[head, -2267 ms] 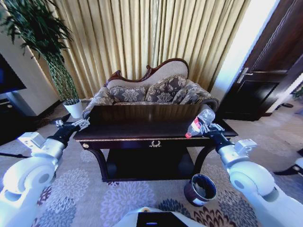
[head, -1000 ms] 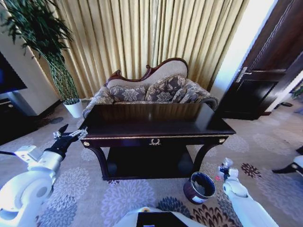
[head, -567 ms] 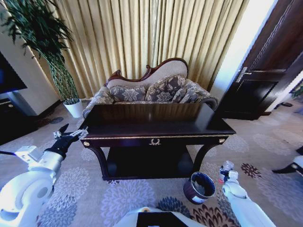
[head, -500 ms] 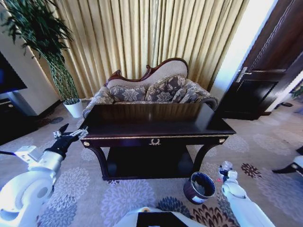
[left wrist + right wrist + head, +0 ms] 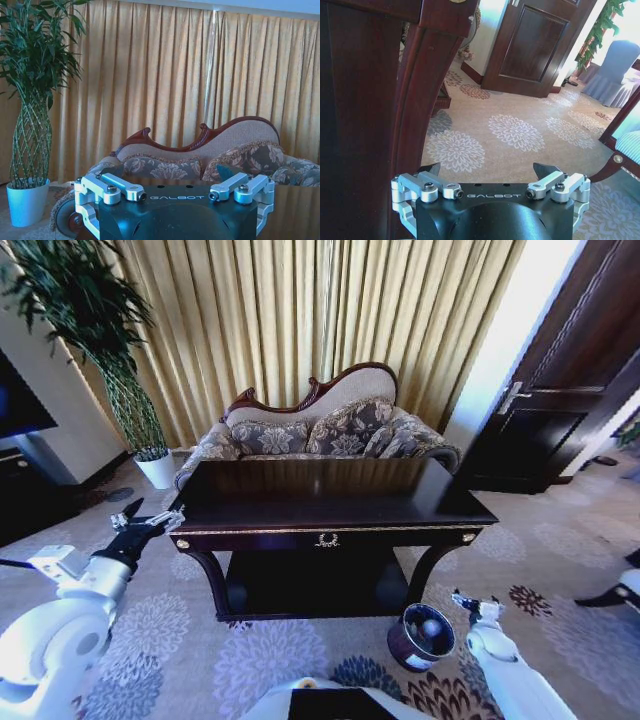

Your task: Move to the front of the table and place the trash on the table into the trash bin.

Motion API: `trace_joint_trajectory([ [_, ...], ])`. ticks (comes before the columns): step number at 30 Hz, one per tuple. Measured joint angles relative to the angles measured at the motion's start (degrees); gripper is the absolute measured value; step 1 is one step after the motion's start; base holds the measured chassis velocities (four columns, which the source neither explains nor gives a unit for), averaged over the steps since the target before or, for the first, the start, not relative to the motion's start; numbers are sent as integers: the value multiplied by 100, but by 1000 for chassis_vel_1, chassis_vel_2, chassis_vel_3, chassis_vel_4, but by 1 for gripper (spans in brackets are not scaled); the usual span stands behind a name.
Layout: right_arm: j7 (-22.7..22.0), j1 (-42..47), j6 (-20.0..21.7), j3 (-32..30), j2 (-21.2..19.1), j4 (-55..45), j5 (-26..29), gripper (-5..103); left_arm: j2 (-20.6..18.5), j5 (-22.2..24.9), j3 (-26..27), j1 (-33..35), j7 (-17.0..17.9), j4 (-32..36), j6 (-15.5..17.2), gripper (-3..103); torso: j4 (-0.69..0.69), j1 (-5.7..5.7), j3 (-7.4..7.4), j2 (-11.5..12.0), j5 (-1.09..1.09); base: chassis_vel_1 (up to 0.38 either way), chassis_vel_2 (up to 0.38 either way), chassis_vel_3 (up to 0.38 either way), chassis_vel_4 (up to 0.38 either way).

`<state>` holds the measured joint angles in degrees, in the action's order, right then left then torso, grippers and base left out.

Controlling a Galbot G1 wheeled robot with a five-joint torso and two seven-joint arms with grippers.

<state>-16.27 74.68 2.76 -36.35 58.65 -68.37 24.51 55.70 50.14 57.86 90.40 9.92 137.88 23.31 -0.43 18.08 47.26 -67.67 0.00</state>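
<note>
- My right pincer (image 5: 463, 601) is low down near the floor, just beside the bin (image 5: 422, 637) on its right side. Its jaws are spread wide and hold nothing.
- In the right wrist view I see the right pincer's two dark fingertips (image 5: 432, 168) far apart, with flowery carpet (image 5: 515, 132) between them and a table leg (image 5: 415, 90) close by.
- The bin stands on the carpet by the front right leg of the table (image 5: 330, 502). Inside it I see a rounded pale thing (image 5: 431, 629), which looks like the bottle, but I cannot tell for sure.
- My left pincer (image 5: 140, 522) hangs in the air just off the left front corner of the surface. Its jaws are open wide and empty.
- The dark shiny surface of the table sits in the middle in front of me.
- Behind the table is a flowery sofa (image 5: 320, 430), then tan curtains (image 5: 300, 320).
- A tall green plant in a white pot (image 5: 155, 468) stands far to the left.
- A dark door (image 5: 560, 390) is far to the right.
</note>
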Motion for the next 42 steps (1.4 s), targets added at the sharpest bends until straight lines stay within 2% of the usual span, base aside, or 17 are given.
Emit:
trace_joint_trajectory([
  [13, -2, 67, 17, -34, 32, -156, 33, 100, 6, 0, 2, 26, -3, 2, -5, 100, 0, 0, 0, 0, 0, 0, 0, 0, 0],
  [18, 10, 195, 186, -115, 37, -559, 397, 100, 32, 0, 4, 20, -6, 5, -11, 100, 0, 0, 0, 0, 1, 0, 0, 0, 0],
  [20, 101, 400, 426, -252, -7, -1242, 850, 100, 56, 2, 4, -11, -8, 4, -19, 100, 0, 0, 0, 0, 0, 0, 0, 0, 0],
  [21, 101, 400, 426, -252, -7, -1242, 850, 100, 56, 2, 4, -11, -8, 4, -19, 100, 0, 0, 0, 0, 0, 0, 0, 0, 0],
  [23, 210, 597, 564, -429, -29, -1868, 1033, 100, 82, 4, 3, -22, -8, 0, -26, 100, 1, 0, 0, 0, -2, 0, 0, 0, 0],
  [30, 313, 1007, 582, -973, 2, -3106, 1033, 100, 115, 10, 51, -9, -7, -17, -153, 100, 0, 0, 0, 0, 1, 0, 0, 0, 0],
  [33, 523, 1331, 668, -1482, -51, -4014, 1094, 100, 115, 35, 83, -21, -9, -13, -164, 100, 0, 0, 0, 0, -1, 0, 0, 0, 0],
  [35, 553, 1386, 702, -1560, -68, -4165, 1124, 100, 115, 38, 87, -23, -9, -9, -165, 100, 0, 0, 0, 0, -1, 0, 0, 0, 0],
  [37, 626, 1592, 856, -1821, -131, -4815, 1313, 100, 115, 46, 93, -25, -11, 6, -166, 100, 0, 0, 0, -1, -1, 0, 0, 0, 0],
  [42, 634, 1737, 1196, -1926, -220, -5801, 1743, 100, 110, 148, 144, -35, -9, 57, -146, 100, 0, 0, 0, 0, 0, 0, 0, 0, 0],
])
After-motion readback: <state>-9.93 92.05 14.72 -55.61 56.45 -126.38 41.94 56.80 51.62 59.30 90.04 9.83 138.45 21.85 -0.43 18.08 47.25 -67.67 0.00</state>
